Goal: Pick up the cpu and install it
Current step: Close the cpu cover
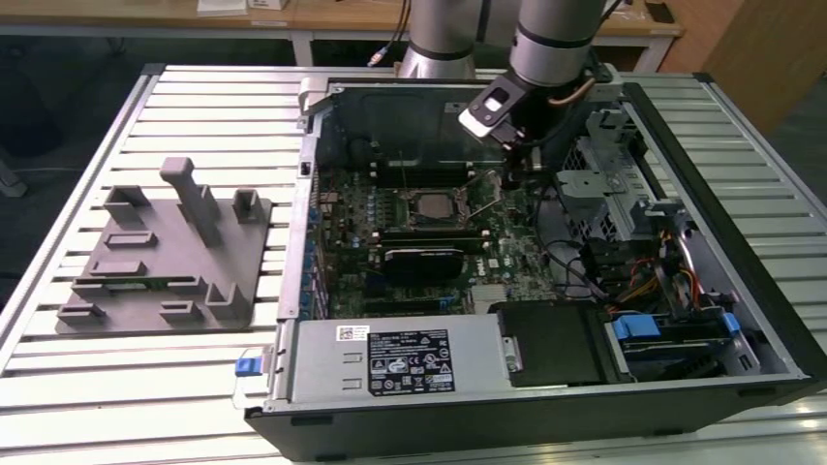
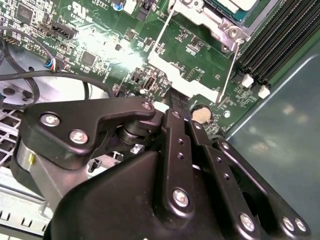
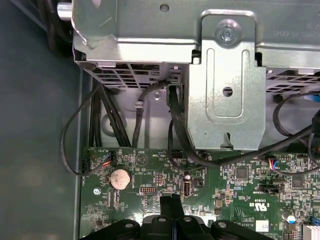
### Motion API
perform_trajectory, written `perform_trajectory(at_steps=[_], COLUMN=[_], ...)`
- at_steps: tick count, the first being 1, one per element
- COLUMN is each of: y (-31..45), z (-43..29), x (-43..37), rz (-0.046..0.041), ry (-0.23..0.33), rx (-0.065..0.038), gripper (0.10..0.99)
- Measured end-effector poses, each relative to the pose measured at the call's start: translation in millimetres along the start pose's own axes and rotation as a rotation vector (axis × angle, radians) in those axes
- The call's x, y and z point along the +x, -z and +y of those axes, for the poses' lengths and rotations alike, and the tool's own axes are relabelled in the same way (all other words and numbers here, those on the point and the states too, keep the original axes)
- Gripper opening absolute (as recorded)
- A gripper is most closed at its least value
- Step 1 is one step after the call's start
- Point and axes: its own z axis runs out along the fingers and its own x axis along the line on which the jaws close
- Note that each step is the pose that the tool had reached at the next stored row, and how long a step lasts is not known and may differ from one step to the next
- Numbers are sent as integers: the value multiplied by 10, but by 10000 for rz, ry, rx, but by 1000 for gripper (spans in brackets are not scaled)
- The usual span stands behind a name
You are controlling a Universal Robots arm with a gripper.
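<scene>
In the exterior view the cpu (image 1: 431, 203), a silver-grey square, lies in the black-framed socket on the green motherboard (image 1: 498, 257) inside the open computer case. My gripper (image 1: 517, 178) hangs low over the board just to the exterior view's right of the socket. Its black fingers (image 3: 168, 206) are pressed together with nothing between them. In the second wrist view a pale corner of the cpu (image 2: 236, 4) sits in the metal socket frame, and the thin wire lever (image 2: 229, 70) runs down toward my gripper (image 2: 172, 111).
A grey plastic fixture tray (image 1: 168, 254) rests on the slatted table, left of the case. A metal drive cage (image 3: 225, 75) and black cables (image 3: 175, 125) stand close beyond the fingertips. A coin battery (image 3: 119, 178) sits on the board nearby. The power supply (image 1: 387, 360) fills the case front.
</scene>
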Motion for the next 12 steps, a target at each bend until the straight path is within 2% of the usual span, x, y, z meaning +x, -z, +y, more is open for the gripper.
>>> perform_trajectory(at_steps=[5,12], y=[2,6], z=[-67,-212], x=[1,2], rz=[-2,-3], ry=[0,-1], rx=[0,1], gripper=[106,106])
